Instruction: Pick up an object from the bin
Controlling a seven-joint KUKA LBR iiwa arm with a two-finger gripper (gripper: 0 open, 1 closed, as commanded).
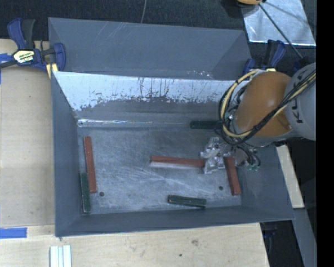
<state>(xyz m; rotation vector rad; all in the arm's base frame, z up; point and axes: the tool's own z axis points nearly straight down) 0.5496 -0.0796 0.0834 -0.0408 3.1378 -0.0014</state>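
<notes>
Presently the hand (213,160) sits at the right end of a red-brown stick (175,162) lying flat on the floor of the bin (156,54); whether it is clenched or released cannot be told. Another red-brown stick (232,178) lies just right of the hand, with a dark green stick (186,201) near its front side.

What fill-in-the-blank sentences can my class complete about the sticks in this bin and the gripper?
1. The gripper is at the view's ___ end of the middle red-brown stick.
2. The front stick, lying nearest the bin's near wall, is dark ___ in colour.
3. Counting the middle one, the left-wall stick and the right stick, the bin holds ___ red-brown sticks in all.

Missing words: right; green; three.
</notes>
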